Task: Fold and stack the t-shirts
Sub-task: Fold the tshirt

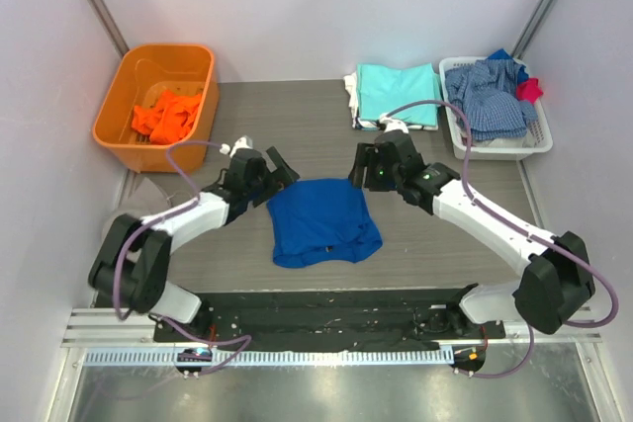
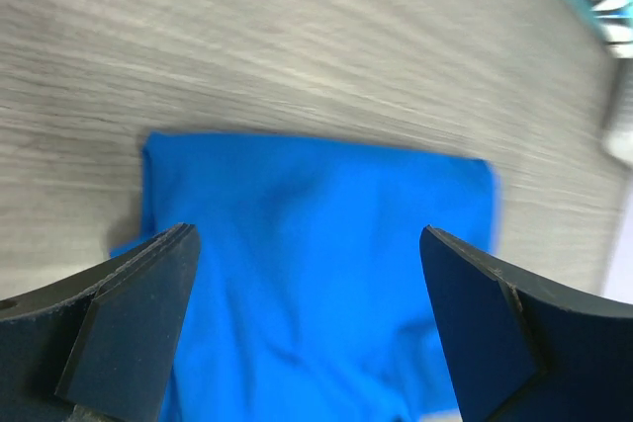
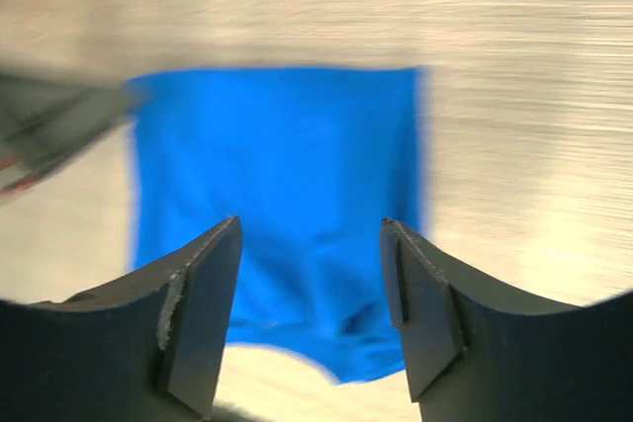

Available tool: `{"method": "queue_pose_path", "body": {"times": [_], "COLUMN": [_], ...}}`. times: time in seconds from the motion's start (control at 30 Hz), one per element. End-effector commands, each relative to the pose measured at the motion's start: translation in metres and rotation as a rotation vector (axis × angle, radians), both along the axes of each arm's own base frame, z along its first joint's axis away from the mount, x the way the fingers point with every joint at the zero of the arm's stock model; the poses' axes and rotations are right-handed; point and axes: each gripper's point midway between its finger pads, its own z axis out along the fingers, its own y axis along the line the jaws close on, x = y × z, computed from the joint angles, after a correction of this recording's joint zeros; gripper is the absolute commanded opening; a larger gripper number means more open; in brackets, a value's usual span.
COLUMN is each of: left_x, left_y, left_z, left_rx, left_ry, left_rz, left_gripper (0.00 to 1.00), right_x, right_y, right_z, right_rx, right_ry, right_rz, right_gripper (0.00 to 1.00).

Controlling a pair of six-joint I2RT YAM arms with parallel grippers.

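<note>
A royal blue t-shirt (image 1: 324, 222) lies folded into a rough rectangle on the table between the two arms. My left gripper (image 1: 285, 171) hovers open just off its far-left corner; in the left wrist view the blue t-shirt (image 2: 316, 244) fills the space below the wide-apart jaws of the left gripper (image 2: 307, 239). My right gripper (image 1: 360, 170) hovers open off the far-right corner, and the right wrist view shows the blue cloth (image 3: 287, 155) under the right gripper (image 3: 311, 229). Neither holds anything. A folded aqua t-shirt (image 1: 398, 93) rests on a white one (image 1: 352, 96) at the back. An orange t-shirt (image 1: 168, 116) lies crumpled in a bin.
The orange bin (image 1: 119, 111) stands at the back left. A white basket (image 1: 499, 150) at the back right holds a blue-and-white checked garment (image 1: 487, 96) and a small red cloth (image 1: 531, 89). Grey walls close in both sides.
</note>
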Motion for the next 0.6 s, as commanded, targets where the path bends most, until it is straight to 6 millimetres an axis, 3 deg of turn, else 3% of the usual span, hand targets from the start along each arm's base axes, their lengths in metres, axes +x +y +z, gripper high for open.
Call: {"method": "queue_pose_path", "body": {"times": [0.0,0.1,0.23,0.57], "left_x": [-0.010,-0.016,-0.018,-0.018], "left_y": [0.012,0.012,0.000,-0.066], "left_z": [0.053,0.075,0.086,0.052], "left_rx": [0.007,-0.025,-0.053,-0.072], "left_ry": [-0.095,-0.129,-0.139,-0.100], "left_rz": [-0.012,-0.013,-0.050,-0.174], "left_gripper": [1.00,1.00,1.00,1.00], "right_x": [0.003,0.006,0.008,-0.024], "right_y": [-0.046,-0.055,-0.055,-0.037], "right_z": [-0.041,-0.058,-0.068,-0.094], "right_rx": [-0.144,-0.148,-0.066,0.128], "right_ry": [0.062,0.084,0.092,0.187], "right_rz": [-0.025,-0.011,0.024,0.169], "right_gripper": [0.68,0.78,0.84,0.89]}}
